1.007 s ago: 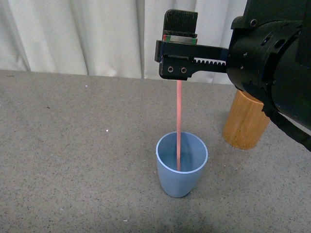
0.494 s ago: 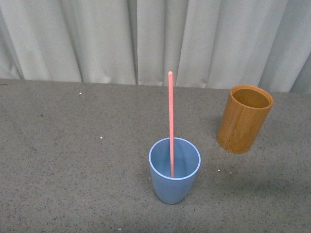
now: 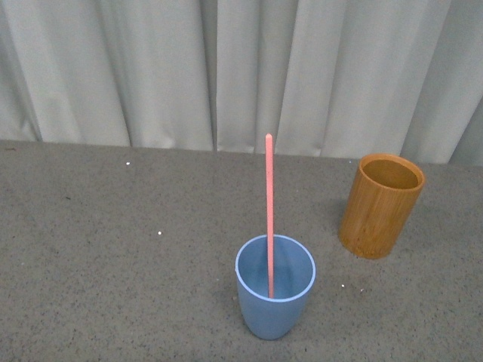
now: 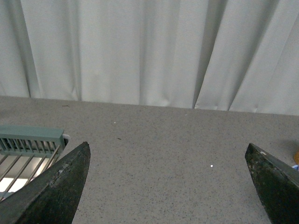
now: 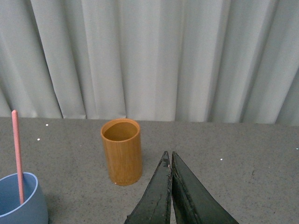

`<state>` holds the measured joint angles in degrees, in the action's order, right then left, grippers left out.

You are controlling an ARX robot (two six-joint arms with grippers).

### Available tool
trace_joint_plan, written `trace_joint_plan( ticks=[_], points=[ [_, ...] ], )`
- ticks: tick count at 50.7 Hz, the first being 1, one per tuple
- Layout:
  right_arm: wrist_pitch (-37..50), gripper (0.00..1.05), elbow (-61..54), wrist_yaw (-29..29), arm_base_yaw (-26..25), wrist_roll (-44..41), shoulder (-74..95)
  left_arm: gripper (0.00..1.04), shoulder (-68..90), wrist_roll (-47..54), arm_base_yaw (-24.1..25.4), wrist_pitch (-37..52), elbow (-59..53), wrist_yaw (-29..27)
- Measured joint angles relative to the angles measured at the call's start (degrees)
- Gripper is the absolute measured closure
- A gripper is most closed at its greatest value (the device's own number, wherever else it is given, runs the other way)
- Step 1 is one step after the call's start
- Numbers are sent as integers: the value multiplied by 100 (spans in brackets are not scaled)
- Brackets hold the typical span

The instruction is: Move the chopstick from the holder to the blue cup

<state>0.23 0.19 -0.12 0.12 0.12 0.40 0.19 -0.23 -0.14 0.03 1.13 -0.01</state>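
The salmon-pink chopstick [image 3: 269, 215] stands nearly upright inside the light-blue cup [image 3: 275, 305] near the front of the grey table. The brown-orange wooden holder [image 3: 380, 205] stands empty to the cup's right and further back. Neither arm shows in the front view. In the right wrist view my right gripper [image 5: 170, 155] is shut and empty, with the holder [image 5: 122, 151], the cup [image 5: 21, 205] and the chopstick [image 5: 17, 156] ahead of it and to one side. In the left wrist view my left gripper [image 4: 168, 151] is open and empty over bare table.
A pale curtain [image 3: 241, 72] hangs along the table's far edge. A grey-green slatted rack [image 4: 29, 140] shows at the edge of the left wrist view. Small white specks lie on the grey tabletop [image 3: 113, 249].
One second ago my right gripper was open at the chopstick's top above the cup. It has let go and left the front view; the chopstick now stands free in the cup.
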Motion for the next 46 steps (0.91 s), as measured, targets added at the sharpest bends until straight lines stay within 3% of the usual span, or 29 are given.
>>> trace_joint_plan(
  ticks=[19, 21, 32, 43, 46],
  points=[
    [-13, 104, 0, 2, 0, 0, -15, 7, 0, 0, 0, 0, 0, 2],
    [-13, 100, 0, 4, 0, -9, -15, 7, 0, 0, 0, 0, 0, 2],
    [-13, 65, 0, 4, 0, -9, -15, 7, 0, 0, 0, 0, 0, 2],
    [-13, 13, 0, 2, 0, -9, -15, 7, 0, 0, 0, 0, 0, 2],
    [-13, 8, 0, 4, 0, -4, -15, 7, 0, 0, 0, 0, 0, 2]
  ],
)
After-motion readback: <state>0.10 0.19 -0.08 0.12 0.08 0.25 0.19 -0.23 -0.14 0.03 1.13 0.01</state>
